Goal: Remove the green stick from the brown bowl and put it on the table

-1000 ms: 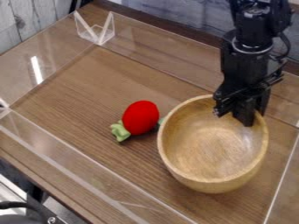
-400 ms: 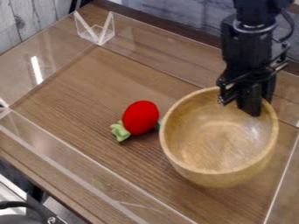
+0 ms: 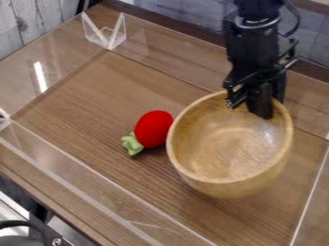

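Fingers (image 3: 263,103) seen close together at far rim of brown bowl (image 3: 190,176); open, shut or gripping cannot be told, dark gripper (image 3: 253,99) masking gap. Green stick nowhere seen; judged hidden behind fingers or bowl wall. Stick expected light, stiff, smooth, likely slippery; best pinched across flat faces near middle. Bare table (image 3: 90,106) available left of red toy (image 3: 154,127) for set-down

The black gripper (image 3: 255,99) is going up and toward the left of the frame. The brown bowl (image 3: 232,144) is coming along with it, sliding left and tipping up, closer to the red toy (image 3: 153,128).
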